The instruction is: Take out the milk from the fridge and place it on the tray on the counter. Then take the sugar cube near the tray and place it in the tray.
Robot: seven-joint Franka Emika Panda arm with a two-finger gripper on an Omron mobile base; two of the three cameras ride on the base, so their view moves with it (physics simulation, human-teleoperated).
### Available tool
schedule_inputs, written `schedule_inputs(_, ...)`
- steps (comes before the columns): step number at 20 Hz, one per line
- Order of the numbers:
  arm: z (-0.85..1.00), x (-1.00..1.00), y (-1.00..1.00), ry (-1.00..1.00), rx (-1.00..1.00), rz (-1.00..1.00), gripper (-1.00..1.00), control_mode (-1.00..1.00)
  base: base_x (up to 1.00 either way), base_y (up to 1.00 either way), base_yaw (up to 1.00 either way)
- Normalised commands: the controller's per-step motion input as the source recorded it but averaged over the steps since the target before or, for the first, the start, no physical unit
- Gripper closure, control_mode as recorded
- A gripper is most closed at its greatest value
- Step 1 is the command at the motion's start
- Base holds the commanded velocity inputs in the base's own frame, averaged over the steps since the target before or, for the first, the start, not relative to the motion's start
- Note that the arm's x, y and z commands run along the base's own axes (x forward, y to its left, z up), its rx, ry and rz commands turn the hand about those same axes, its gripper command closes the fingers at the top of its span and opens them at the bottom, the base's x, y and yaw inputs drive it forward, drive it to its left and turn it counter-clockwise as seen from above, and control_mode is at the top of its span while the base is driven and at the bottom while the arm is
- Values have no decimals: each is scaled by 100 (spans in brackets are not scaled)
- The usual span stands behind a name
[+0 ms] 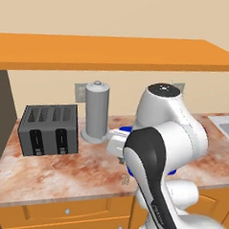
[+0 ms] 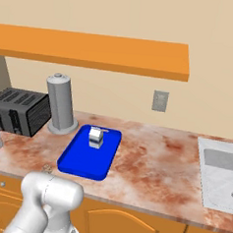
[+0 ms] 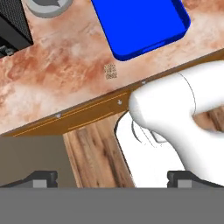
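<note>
- The counter (image 2: 160,156) lies bare from the tray (image 2: 80,165) out toward three o'clock, up to the sink (image 2: 220,170).
- At ten o'clock from the tray a grey canister (image 2: 60,104) stands, the toaster (image 2: 18,110) just beyond.
- The milk (image 2: 96,137) stands upright in the tray's far half; the near half is bare.
- The wall shelf (image 2: 93,50) hangs overhead at twelve o'clock.

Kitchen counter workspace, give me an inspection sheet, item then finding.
Surface: marbled counter, orange cabinets below.
Job's things: milk upright in the blue tray; sugar cube on the counter outside the tray, near its front corner and the counter edge.
Clutter: toaster; grey cylinder beside the tray.
Hand: hand open, empty, above the counter's front edge, apart from the cube.
Cables: nothing seen.
Surroundings: orange wall shelf, wall outlet, sink at right.
</note>
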Motion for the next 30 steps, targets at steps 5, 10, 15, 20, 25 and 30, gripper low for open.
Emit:
schedule_inputs(5,-50,19,0,0,-5,16,-100,-100,0,0,0)
schedule_inputs(10,-52,39,0,3,-1,15,-100,-100,0,0,0)
schedule_inputs(15,-50,51,0,10,-3,7,-100,-100,0,0,0)
schedule_inputs(20,-31,52,0,7,-2,0,-100,-100,0,0,0)
schedule_inputs(25,-23,34,0,11,0,0,-100,-100,0,0,0)
schedule_inputs(30,-30,2,0,11,0,-2,-100,-100,0,0,0)
